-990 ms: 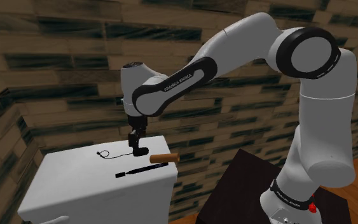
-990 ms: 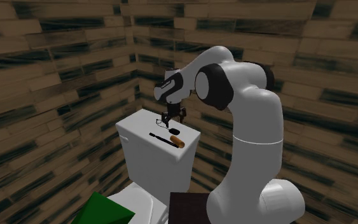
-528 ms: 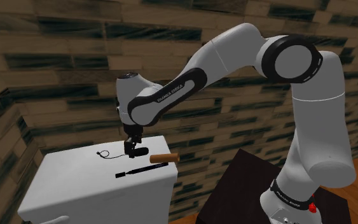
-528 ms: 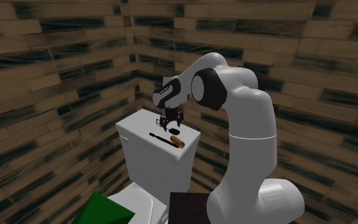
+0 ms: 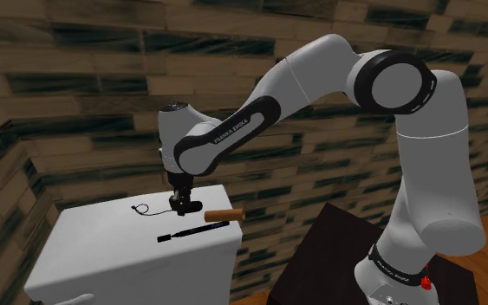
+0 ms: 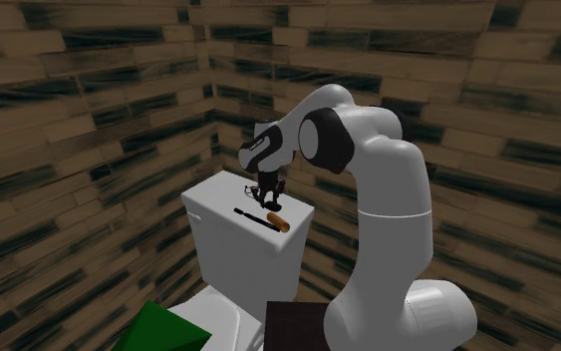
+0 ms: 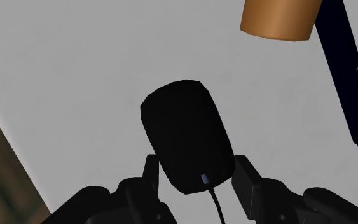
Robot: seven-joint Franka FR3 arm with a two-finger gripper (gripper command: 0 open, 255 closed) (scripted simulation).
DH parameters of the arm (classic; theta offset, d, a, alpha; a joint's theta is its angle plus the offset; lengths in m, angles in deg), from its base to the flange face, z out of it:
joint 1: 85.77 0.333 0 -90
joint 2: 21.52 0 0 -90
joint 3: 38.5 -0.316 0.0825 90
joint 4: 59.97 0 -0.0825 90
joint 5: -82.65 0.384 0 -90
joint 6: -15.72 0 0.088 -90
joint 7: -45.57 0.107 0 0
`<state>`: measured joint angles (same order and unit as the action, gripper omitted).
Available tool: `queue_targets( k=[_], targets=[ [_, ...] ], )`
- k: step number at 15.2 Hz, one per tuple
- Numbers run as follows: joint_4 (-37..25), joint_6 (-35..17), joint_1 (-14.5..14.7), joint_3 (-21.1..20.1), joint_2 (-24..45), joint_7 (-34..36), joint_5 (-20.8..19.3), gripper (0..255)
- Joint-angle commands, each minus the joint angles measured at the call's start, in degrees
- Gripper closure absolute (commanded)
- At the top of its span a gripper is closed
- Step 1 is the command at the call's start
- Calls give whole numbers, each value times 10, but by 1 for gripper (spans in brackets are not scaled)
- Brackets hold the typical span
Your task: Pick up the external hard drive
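Note:
The external hard drive [image 7: 185, 130] is a small black rounded block with a thin cable [image 7: 217, 207], lying on the white tank lid [image 7: 75, 76]. My gripper [image 7: 196, 181] is shut on it, with a finger [image 7: 151, 175] pressed against each side. In the shoulder view the gripper [image 5: 181, 205] reaches straight down to the lid [image 5: 103, 251], and the drive's cord [image 5: 140, 209] trails toward that view's left. In the second exterior view the gripper [image 6: 267, 198] stands low over the lid [image 6: 218, 214].
A brown cylinder [image 5: 224, 214] [image 7: 279, 18] and a black pen-like stick [image 5: 192, 232] [image 7: 349, 76] lie close beside the drive on the lid. The lid's edge drops off near them. A dark stand [image 5: 337, 251] holds the arm. A green shape [image 6: 163, 329] sits low beside the toilet.
The gripper came down over the hard drive and its fingers closed from wide open onto the drive's sides. The drive, cylinder and stick have not moved.

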<state>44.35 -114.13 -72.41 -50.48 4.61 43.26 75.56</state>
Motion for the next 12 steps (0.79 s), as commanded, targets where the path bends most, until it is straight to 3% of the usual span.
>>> queue_targets(
  k=[1,12],
  targets=[
    [2,0,0,1,3,0,0,255],
    [-13,42,-4,-3,-26,-7,8,255]
  ],
)
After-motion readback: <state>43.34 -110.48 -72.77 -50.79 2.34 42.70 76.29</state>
